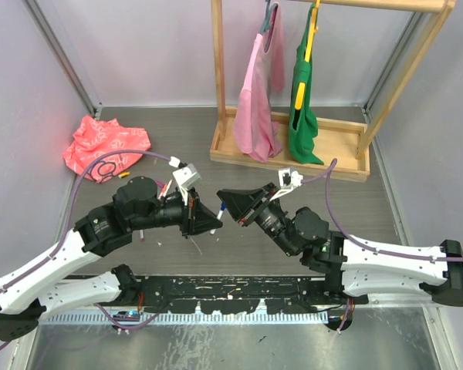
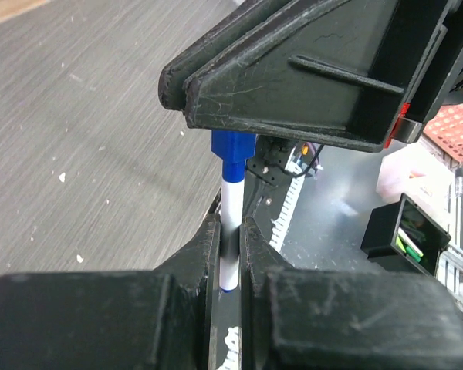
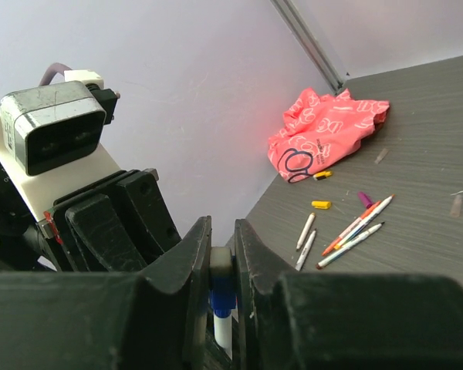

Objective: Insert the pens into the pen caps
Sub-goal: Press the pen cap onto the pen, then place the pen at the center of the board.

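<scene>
Mating the blue pen (image 2: 231,204) to the blue cap (image 2: 233,144) in mid-air above the worktop (image 1: 185,135), between the two arms, near the middle of the scene. Left jaws are closed on the white barrel, low down toward its blue tail end. The pen points away from the left wrist toward the right arm. Right jaws are closed around the cap; from the left wrist view only the cap's mouth end pokes out beneath them. A narrower blue collar shows between cap and barrel, so I judge the pen started but not fully seated. Cannot tell how deep the tip sits.

Handling notes:
- **Pen:** light, thin and stiff, with a smooth plastic barrel, so liable to slide or pivot in the grip if pushed off-axis. The hold on the barrel is workable; a grip nearer the collar would lever less.
- **Cap:** short and rigid, with little surface to hold. Best taken across its closed half, leaving the mouth free.
- **Seating:** probably needs a straight push along the pen's axis.

Other stock: loose pens (image 3: 353,229) lie in a cluster on the left side of the worktop, near the pink cloth (image 3: 328,131). A yellow cap (image 3: 321,204) and a purple cap (image 3: 365,199) sit just beside them. Whether those pens are capped is too small to tell
</scene>
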